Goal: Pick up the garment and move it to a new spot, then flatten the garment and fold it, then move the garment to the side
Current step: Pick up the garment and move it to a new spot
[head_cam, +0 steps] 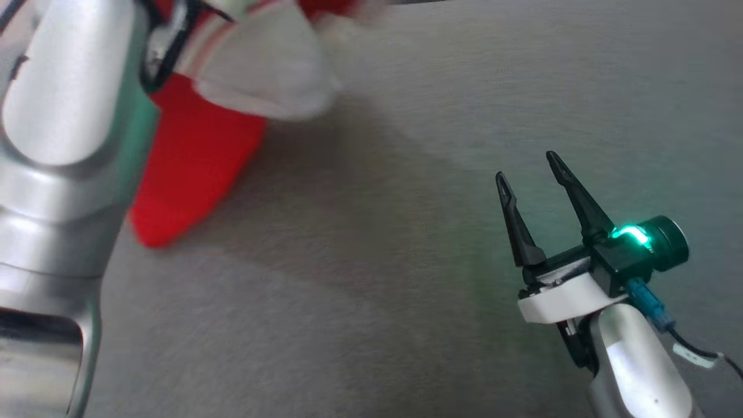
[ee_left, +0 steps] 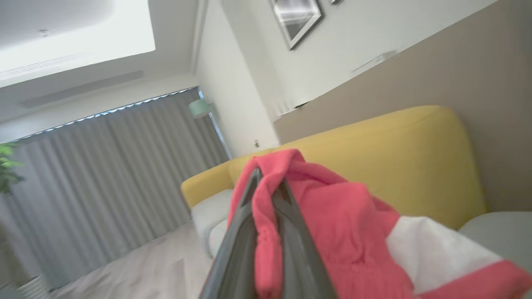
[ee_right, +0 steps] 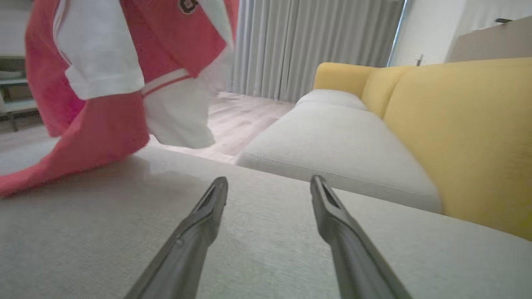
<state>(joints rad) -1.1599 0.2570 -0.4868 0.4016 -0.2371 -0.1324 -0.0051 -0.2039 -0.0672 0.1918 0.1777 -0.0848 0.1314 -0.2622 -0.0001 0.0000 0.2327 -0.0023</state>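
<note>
The left gripper (ee_left: 270, 182) is closed tight on a fold of the red and white cloth garment (ee_left: 341, 220) and holds it up in the air. The garment hangs over the left part of the pale grey fabric-covered surface (head_cam: 406, 261), near its far edge, and its lower red end lies on this surface. The right gripper (head_cam: 526, 164) is on the right side, well apart from the garment. Its two dark fingers are spread wide and hold nothing. Beyond the far edge stands a yellow sofa (ee_right: 457, 137).
</note>
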